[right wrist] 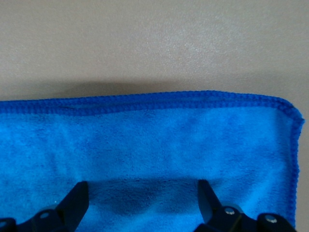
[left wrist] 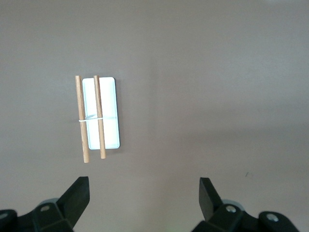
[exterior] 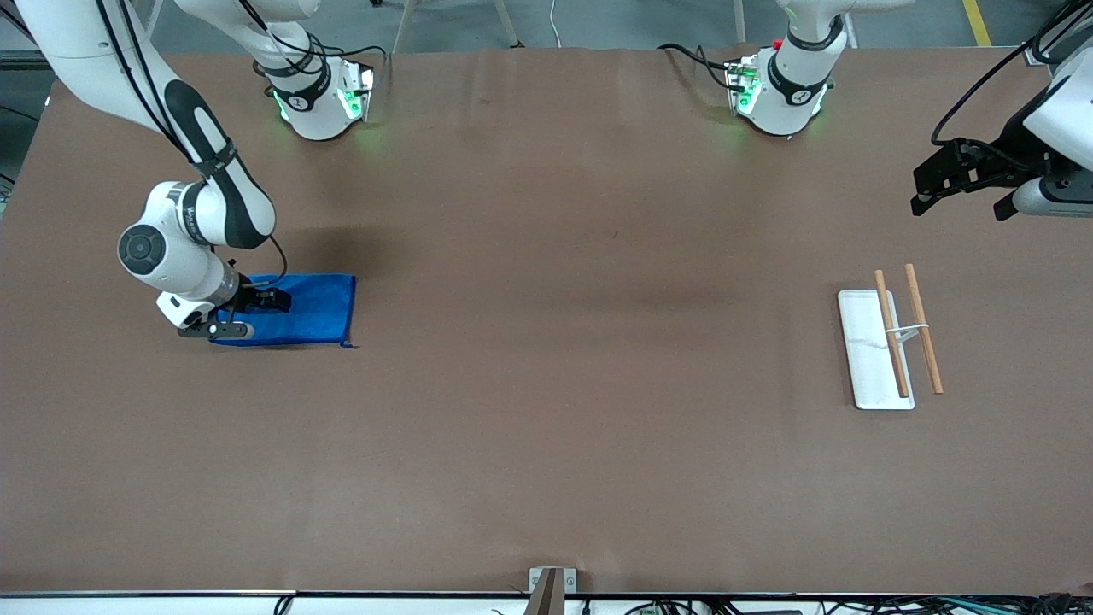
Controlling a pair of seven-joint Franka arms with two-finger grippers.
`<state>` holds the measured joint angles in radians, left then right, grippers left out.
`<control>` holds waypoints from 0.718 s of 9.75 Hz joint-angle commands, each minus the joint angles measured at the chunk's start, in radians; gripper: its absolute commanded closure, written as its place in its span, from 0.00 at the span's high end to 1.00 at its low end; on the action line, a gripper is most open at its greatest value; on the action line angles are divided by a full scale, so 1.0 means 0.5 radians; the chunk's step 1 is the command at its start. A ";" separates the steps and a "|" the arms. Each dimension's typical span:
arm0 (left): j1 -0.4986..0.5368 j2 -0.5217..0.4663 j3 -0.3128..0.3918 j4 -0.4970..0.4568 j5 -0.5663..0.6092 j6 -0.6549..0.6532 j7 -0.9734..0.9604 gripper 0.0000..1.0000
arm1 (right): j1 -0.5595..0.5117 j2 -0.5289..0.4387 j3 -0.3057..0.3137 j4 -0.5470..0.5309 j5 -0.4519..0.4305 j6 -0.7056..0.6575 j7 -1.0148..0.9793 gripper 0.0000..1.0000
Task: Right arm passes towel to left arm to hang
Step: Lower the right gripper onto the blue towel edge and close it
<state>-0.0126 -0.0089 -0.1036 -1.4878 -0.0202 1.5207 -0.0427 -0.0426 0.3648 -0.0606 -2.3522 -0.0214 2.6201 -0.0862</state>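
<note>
Right wrist view is showing my right pincer [right wrist: 140, 205] spread wide, its fingers [right wrist: 75, 200] hovering low over the towel [right wrist: 145, 150], not yet closing on anything. I am hanging above the end of the cloth that lies toward the right arm's end of the table [exterior: 546, 444], and the front view is showing the towel [exterior: 316, 307] lying flat there, well apart from the rack [exterior: 871, 350]. My left pincer [left wrist: 144, 193] is waiting up in the air, also spread wide and holding nothing, over the bare table near the rack at the left arm's end.

The towel is looking soft, light and limp, a fuzzy microfibre that I am judging will drape and fold the moment it is lifted, though it should not slip much between the pads. I am thinking the best hold is near the stitched hem [right wrist: 145, 100], pinching down into the flat cloth so a fold gathers between the fingers and a long free edge hangs for the left pincer to take.

The table is offering a plain brown, matte covering with plenty of open room between towel and rack for the pass.
</note>
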 commanded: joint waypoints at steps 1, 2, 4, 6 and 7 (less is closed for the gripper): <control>-0.005 0.024 -0.011 -0.031 0.031 -0.025 -0.031 1.00 | -0.013 0.010 0.017 -0.026 0.012 0.040 -0.024 0.91; -0.002 0.024 -0.011 -0.028 0.031 -0.029 -0.031 1.00 | -0.010 0.010 0.017 -0.026 0.012 0.040 -0.024 0.82; -0.002 0.027 -0.011 -0.028 0.031 -0.025 -0.031 1.00 | -0.010 0.010 0.017 -0.020 0.012 0.028 -0.024 0.55; -0.002 0.024 -0.011 -0.025 0.031 -0.025 -0.031 1.00 | -0.010 0.007 0.020 -0.017 0.009 0.018 -0.021 0.21; -0.002 0.027 -0.011 -0.025 0.028 -0.025 -0.031 1.00 | -0.013 -0.002 0.020 -0.005 0.012 0.012 -0.018 0.11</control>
<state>-0.0126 -0.0089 -0.1036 -1.4877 -0.0202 1.5206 -0.0427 -0.0423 0.3642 -0.0584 -2.3482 -0.0211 2.6252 -0.0866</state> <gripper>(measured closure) 0.000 0.722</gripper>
